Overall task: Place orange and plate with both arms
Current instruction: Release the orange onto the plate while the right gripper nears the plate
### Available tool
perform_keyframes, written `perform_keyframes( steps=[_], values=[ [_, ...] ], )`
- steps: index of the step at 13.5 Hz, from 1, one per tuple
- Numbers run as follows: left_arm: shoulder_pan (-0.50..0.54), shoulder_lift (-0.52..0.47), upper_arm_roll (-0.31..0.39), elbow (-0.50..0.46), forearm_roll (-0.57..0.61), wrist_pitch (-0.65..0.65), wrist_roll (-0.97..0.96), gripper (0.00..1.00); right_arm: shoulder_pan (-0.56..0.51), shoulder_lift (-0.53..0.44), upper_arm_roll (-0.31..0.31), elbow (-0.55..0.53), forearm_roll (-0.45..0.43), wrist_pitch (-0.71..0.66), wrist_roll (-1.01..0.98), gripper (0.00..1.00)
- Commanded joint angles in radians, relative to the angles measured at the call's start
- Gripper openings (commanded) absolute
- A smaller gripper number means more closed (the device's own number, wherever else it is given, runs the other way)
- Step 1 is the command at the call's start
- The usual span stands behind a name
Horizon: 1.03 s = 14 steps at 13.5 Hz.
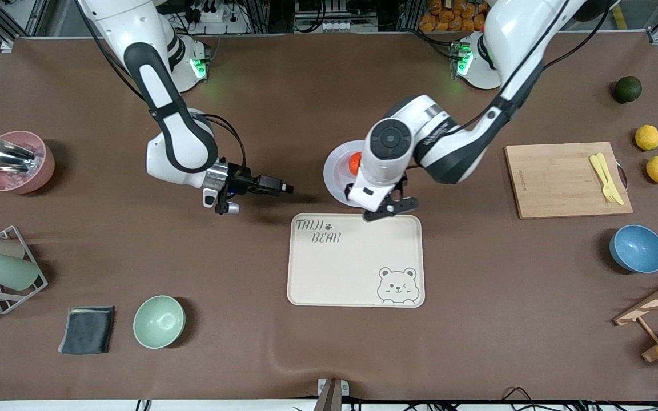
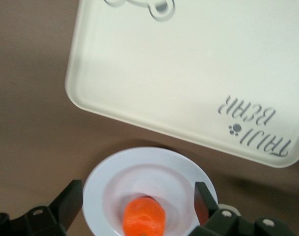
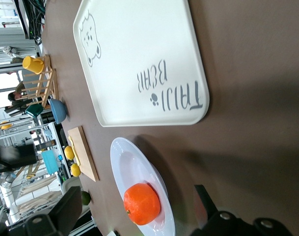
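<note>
1. Nearest the front camera of the things that matter lies the cream rectangular tray printed with a bear (image 1: 355, 260). It is bare and flat in the middle of the table, probably so that it can receive the dish from either arm's side.

2. Just farther from the camera than the tray's printed edge sits the round glossy white plate (image 1: 335, 171), apart from the tray by a strip of brown table (image 1: 306, 91).

3. The small reddish-orange orange (image 2: 144, 218) rests in the plate's shallow well. It is held by nothing, so that step looks done.

4. The left gripper (image 1: 390, 208) hangs over the plate's nearer edge and the gap to the tray. Its jaws are spread wide, one to each side of the plate in its wrist view, and grasp nothing. That spread suits letting go of the fruit.

5. The right gripper (image 1: 284, 188) hovers over bare table beside the plate, toward the right arm's end. It points at the plate with jaws wide and empty, apparently lined up to take the rim.

6. Moving plate and fruit onto the tray appears to remain; a tilt could roll the orange off.
</note>
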<state>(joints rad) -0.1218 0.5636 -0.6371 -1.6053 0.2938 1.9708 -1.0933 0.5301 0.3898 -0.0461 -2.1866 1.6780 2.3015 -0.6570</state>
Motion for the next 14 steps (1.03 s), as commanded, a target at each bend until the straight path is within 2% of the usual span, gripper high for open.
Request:
perform_keyframes(
  steps=[1,2,6,10,13,14],
  values=[
    [0.065,-0.068,-0.007,-0.004,0.013,-0.061,0.073,1.0,0.065,0.018,-0.009,0.004,0.086,0.028,-0.033,1.0],
    [0.095,-0.092,-0.009,-0.004,0.01,-0.078,0.12,1.0,0.08,0.029,-0.009,0.005,0.115,0.035,-0.065,0.99],
    [0.2,-0.134,-0.013,0.048,-0.03,-0.153,0.294,1.0,0.135,0.081,-0.009,0.014,0.259,0.036,-0.179,0.79],
    [0.279,-0.136,-0.018,0.14,-0.067,-0.288,0.433,1.0,0.16,0.11,-0.009,0.027,0.279,0.038,-0.184,0.7],
    [0.349,-0.198,-0.018,0.147,-0.116,-0.375,0.568,1.0,0.186,0.13,-0.009,0.04,0.311,0.039,-0.188,0.66],
    [0.385,-0.215,-0.018,0.145,-0.126,-0.401,0.607,1.0,0.204,0.138,-0.009,0.041,0.337,0.041,-0.203,0.6]
  ],
)
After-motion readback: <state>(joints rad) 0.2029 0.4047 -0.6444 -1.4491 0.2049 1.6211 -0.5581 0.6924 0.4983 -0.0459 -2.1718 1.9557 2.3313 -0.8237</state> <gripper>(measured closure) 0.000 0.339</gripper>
